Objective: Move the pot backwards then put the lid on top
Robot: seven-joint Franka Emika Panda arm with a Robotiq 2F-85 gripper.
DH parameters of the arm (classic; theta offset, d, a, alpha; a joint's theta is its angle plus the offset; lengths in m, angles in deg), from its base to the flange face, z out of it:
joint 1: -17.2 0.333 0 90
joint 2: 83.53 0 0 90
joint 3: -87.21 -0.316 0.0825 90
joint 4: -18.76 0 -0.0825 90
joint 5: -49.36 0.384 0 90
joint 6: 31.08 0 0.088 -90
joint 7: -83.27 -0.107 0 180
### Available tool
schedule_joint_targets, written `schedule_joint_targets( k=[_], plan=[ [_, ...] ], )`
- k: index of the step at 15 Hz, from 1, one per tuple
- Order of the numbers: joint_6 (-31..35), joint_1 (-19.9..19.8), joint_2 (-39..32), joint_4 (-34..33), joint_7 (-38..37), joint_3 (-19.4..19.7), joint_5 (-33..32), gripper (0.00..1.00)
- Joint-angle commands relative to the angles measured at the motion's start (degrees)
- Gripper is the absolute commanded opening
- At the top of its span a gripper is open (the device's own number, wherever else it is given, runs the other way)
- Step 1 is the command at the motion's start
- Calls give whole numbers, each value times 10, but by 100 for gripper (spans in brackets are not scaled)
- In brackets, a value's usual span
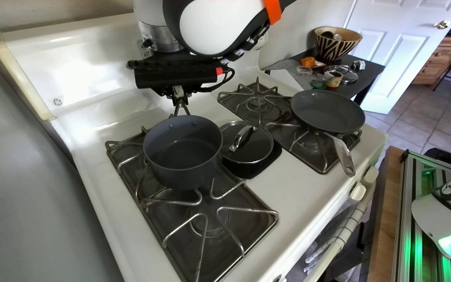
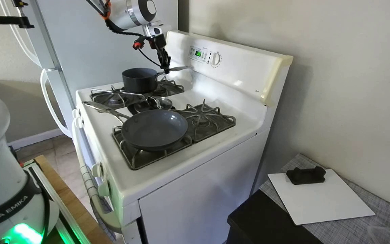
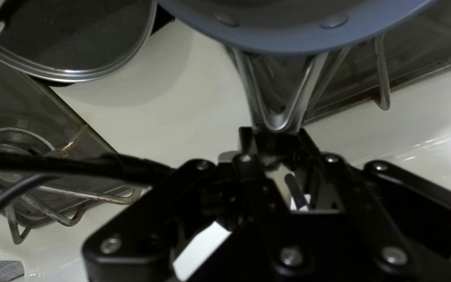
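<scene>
My black pincer (image 3: 275, 137) clamps the silvery metal handle (image 3: 279, 120) running to the round grey pot (image 3: 294, 38) at wrist-view top.

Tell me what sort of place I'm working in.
Probably a home kitchen: a boxy white enamel gas stove bears a deep round dark grey metal saucepan, with what looks like a tall pale grey refrigerator beside the stove.

- A home kitchen — by its look
- White gas stove (image 1: 286, 181), mid-frame in both exterior views
- Refrigerator (image 2: 80, 47) — upper left in an exterior view
- White panelled door (image 1: 395, 51), upper right in an exterior view
</scene>
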Motion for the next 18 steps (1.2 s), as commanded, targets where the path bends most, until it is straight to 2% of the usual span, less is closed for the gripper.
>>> schedule_joint_targets(
  k=[1,7,8,13,14,18],
  plan=[
    [8,2,-14,-19,-80,6,7,5],
    [19,-3,-19,-22,-83,12,31,5],
    [-3,-12,-10,-17,-5,4,24,19],
    [-3,-13,-10,-17,-6,4,29,19],
    [-14,-10,-16,-28,-16,7,26,5],
    [-33,-12,-44,-72,-56,19,33,5]
  ],
)
